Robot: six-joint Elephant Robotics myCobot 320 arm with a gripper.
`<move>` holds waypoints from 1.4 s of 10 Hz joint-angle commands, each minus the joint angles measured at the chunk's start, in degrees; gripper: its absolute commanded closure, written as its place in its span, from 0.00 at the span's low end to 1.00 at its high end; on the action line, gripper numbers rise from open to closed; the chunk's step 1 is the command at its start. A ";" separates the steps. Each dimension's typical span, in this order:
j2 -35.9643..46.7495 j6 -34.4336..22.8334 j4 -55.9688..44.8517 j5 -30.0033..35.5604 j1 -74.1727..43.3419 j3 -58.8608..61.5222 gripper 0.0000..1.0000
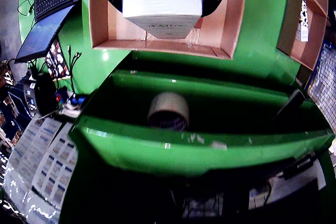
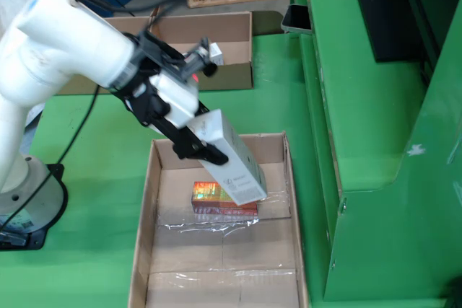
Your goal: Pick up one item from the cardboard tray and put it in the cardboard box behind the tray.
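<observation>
Gripper [image 2: 193,143] fingers clamp the white d'Alba carton [image 2: 232,155] by its long side faces, which leaves the printed end free. In the fixed view the carton hangs tilted above the cardboard tray [image 2: 155,178], long axis sloping down toward the lower right, its low end just over a small orange box [image 2: 224,198]. Carrying it clear likely needs more height.

A green counter [image 2: 94,265] carries everything. In the standing view, an open cardboard tray [image 2: 142,236] sits flat on it at the lower middle, and a second cardboard box [image 2: 234,70] rests on it farther back, well apart from the tray. The arm's round base [image 2: 29,203] stands at the left edge.
</observation>
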 commanded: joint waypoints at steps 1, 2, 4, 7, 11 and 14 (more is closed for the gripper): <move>3.05 0.55 2.93 -1.26 0.88 1.49 1.00; 3.05 0.55 2.93 -1.26 0.88 1.49 1.00; 3.76 0.89 5.09 -2.26 1.59 1.49 1.00; 3.76 0.89 5.09 -2.26 1.59 1.49 1.00; 3.76 0.89 5.09 -2.26 1.59 1.49 1.00; 3.76 0.89 5.09 -2.26 1.59 1.49 1.00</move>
